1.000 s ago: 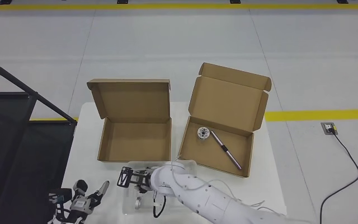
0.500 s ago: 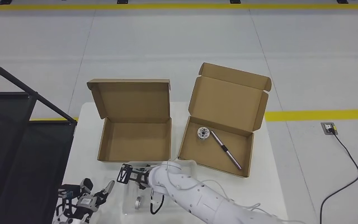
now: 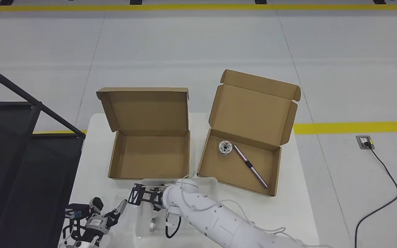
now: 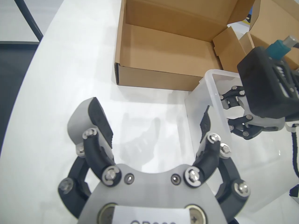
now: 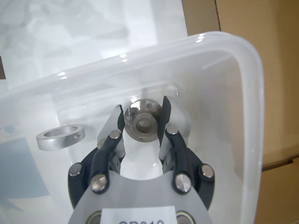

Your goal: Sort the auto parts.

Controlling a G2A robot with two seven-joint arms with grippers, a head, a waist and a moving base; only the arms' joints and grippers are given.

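Observation:
A clear plastic container (image 5: 233,45) stands at the table's front, and my right gripper (image 5: 142,115) reaches into it. Its fingers are part open around a flanged metal hub (image 5: 142,123) at the container's far wall. A flat metal ring (image 5: 60,136) lies loose on the container floor beside it. In the top view the right gripper (image 3: 141,196) is at the container's left end, with the ring (image 3: 153,224) nearer the front. My left gripper (image 4: 151,115) hangs open and holds nothing, over bare table just left of the container (image 4: 212,87).
Two open cardboard boxes stand behind the container. The left box (image 3: 149,155) has nothing in it. The right box (image 3: 273,173) holds a round metal part (image 3: 224,147) and a thin rod (image 3: 250,165). A dark frame (image 3: 37,105) borders the table's left side.
My left gripper has shifted slightly toward the container and the table's front edge. The right arm has edged a little to the left inside the container.

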